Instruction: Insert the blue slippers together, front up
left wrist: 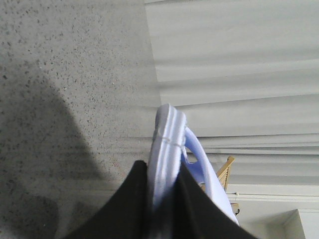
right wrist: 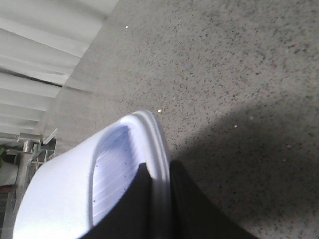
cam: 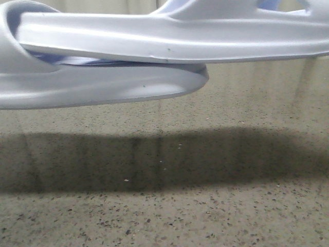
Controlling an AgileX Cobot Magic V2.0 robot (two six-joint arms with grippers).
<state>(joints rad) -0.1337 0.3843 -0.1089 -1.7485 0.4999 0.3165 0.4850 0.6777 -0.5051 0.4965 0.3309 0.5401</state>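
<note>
upper slipper point(cam: 169, 38) over lower slipper point(cam: 97, 85), overlapping at left | both above table point(cam: 205, 206), apart from it

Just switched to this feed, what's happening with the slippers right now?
Each arm is holding one pale blue slipper up in the air above the speckled table. The left tool is clamped on one slipper's sole edge, and the right tool grips the other slipper the same way. In the front view the two overlap close to the camera, one slipper lying over the other.

The upper frame of the front view was blocked by the blue slippers point(cam: 169, 41); the speckled table point(cam: 205, 216) below was left open.
</note>
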